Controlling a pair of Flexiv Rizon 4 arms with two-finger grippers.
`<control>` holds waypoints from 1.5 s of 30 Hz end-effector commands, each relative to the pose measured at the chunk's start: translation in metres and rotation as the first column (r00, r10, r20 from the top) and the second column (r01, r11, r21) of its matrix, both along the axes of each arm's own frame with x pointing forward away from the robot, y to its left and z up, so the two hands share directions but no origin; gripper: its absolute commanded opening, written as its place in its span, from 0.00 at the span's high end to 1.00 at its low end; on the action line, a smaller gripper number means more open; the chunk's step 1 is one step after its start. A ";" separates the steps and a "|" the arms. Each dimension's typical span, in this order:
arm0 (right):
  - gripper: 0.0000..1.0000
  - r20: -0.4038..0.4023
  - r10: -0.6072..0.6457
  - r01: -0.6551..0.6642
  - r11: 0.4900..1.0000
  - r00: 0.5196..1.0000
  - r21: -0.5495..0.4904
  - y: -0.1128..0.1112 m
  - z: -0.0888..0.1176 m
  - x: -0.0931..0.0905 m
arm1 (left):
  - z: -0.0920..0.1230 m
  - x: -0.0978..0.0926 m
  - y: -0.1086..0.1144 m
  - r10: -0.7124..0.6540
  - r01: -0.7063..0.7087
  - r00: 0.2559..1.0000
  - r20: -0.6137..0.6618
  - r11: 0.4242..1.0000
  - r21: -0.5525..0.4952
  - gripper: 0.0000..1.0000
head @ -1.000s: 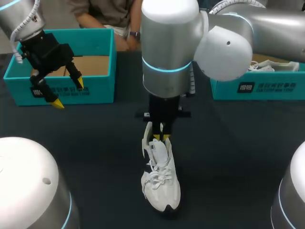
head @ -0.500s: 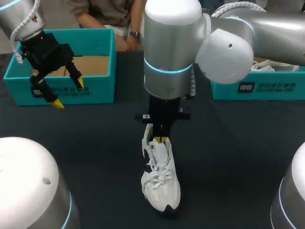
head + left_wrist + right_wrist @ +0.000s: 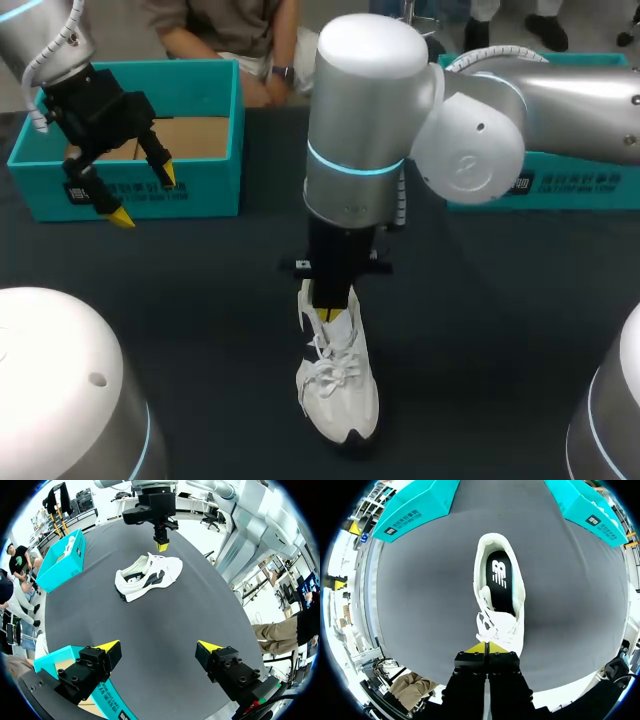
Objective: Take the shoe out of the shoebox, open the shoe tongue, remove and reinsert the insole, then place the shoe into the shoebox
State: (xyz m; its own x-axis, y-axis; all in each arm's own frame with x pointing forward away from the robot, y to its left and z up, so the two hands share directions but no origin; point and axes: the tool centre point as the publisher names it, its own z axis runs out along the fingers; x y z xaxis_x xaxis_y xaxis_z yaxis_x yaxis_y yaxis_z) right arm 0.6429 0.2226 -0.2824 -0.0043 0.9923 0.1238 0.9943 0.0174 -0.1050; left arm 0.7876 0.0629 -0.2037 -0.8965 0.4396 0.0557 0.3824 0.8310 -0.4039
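On the dark grey tabletop (image 3: 200, 300), about midway between the two boxes, a white lace-up sneaker (image 3: 337, 385) stands upright on its sole, with its toe toward the robot and its heel toward the far edge. Its upper is mostly white, with white laces (image 3: 496, 625) lying loose and bunched over the white tongue. A black edge shows at the toe of the sole, and the left wrist view shows a black mark on its side (image 3: 136, 577). The collar gapes wide, and a black insole (image 3: 499, 580) with a white mark lies flat inside, seen right down to the heel. The right gripper (image 3: 335, 315) hangs straight down over the laced part of the sneaker. Its yellow tips are pressed together with nothing seen between them, and in the left wrist view it sits just above the shoe (image 3: 161, 545), apart from it. The left gripper (image 3: 145, 195) hangs well away, over the front wall of a bright teal cardboard shoebox (image 3: 200, 190) whose brown floor is bare. Its fingers are spread wide and hold nothing. A second teal shoebox (image 3: 580, 185) stands on the table's right side, behind the right arm.
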 end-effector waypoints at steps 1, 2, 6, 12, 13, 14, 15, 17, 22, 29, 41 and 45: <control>1.00 -0.010 0.002 -0.002 1.000 1.000 0.017 0.000 -0.014 0.001 | 0.000 0.000 0.000 0.000 0.000 1.000 0.000 1.000 0.002 0.00; 1.00 -0.011 0.003 -0.002 1.000 1.000 0.018 0.000 -0.016 0.002 | 0.000 0.000 0.000 0.000 0.000 1.000 0.000 1.000 0.002 0.00; 1.00 -0.018 0.009 -0.008 1.000 1.000 0.021 -0.002 -0.027 0.005 | 0.000 0.000 0.000 0.000 0.000 1.000 0.000 1.000 0.002 0.00; 1.00 -0.012 0.020 -0.020 1.000 1.000 0.019 -0.005 -0.040 0.016 | 0.000 0.000 0.000 0.000 0.000 1.000 0.000 1.000 0.002 0.00; 1.00 -0.010 0.021 -0.021 1.000 1.000 0.019 -0.006 -0.042 0.018 | 0.000 0.000 0.000 0.000 0.000 1.000 0.000 1.000 0.002 0.00; 1.00 -0.010 0.022 -0.021 1.000 1.000 0.018 -0.007 -0.044 0.019 | 0.000 0.000 0.000 0.000 0.000 1.000 0.000 1.000 0.002 0.00; 1.00 -0.008 0.022 -0.021 1.000 1.000 0.018 -0.008 -0.047 0.021 | 0.000 0.000 0.000 0.000 0.000 1.000 0.000 1.000 0.002 0.00; 1.00 -0.006 0.021 -0.021 1.000 1.000 0.018 -0.010 -0.051 0.022 | 0.000 0.000 0.000 0.000 0.000 1.000 0.000 1.000 0.002 0.00; 1.00 0.000 0.025 -0.025 0.999 1.000 0.023 -0.010 -0.059 0.030 | 0.000 0.000 0.000 0.000 0.000 1.000 0.000 1.000 0.002 0.00; 1.00 0.003 0.036 -0.036 0.999 0.999 0.035 -0.008 -0.066 0.038 | 0.000 0.000 0.000 0.000 0.000 1.000 0.000 1.000 0.002 0.00; 1.00 0.046 0.050 -0.051 0.999 0.998 0.005 -0.009 -0.044 0.043 | 0.000 0.000 0.000 0.000 0.000 1.000 0.000 1.000 0.002 0.00; 1.00 0.136 0.164 -0.166 0.986 0.977 0.002 -0.008 -0.030 0.051 | 0.000 0.000 0.000 0.000 0.000 1.000 0.000 1.000 0.002 0.00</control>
